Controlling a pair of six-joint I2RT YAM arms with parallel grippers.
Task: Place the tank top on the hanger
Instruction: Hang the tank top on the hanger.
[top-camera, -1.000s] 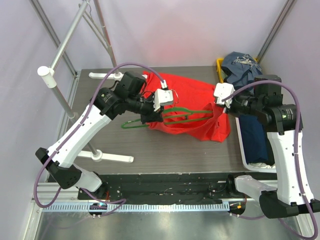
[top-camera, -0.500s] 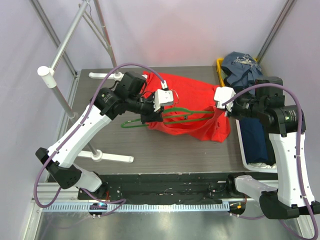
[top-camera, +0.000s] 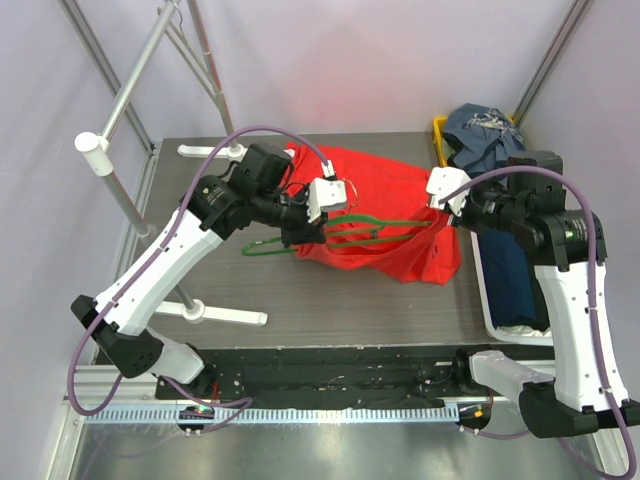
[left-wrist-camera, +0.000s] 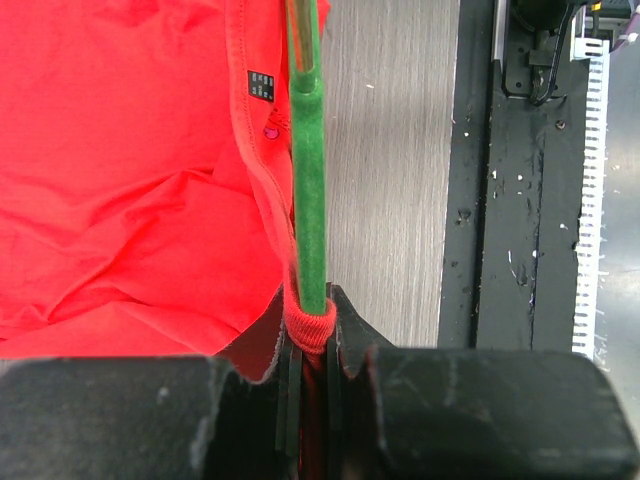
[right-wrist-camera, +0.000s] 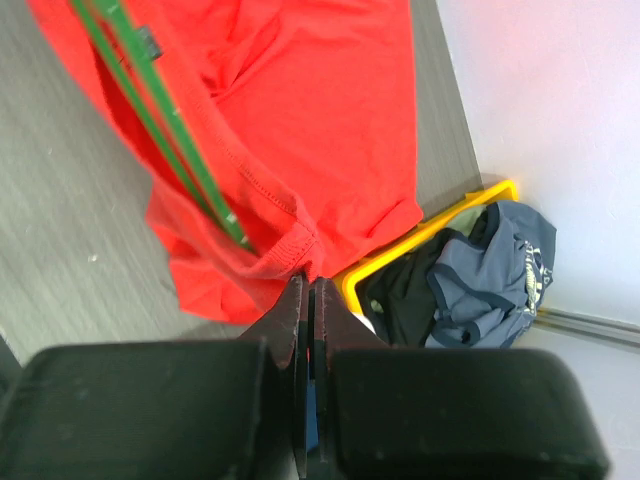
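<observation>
Tank top (top-camera: 390, 185) approx. half mounted: hanger (left-wrist-camera: 308, 180) spans between both jaws, one end inside hem. L jaws pinch hanger arm + hem; R jaws clamp hem. Remaining: seat both shoulders.

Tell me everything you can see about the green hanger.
The hanger is thin, green, triangular, with a felt-like coating. Its left end sticks out beyond the tank top, while its bars run inside the red fabric. The left gripper has its jaws shut on one bar together with a red hem.
</observation>
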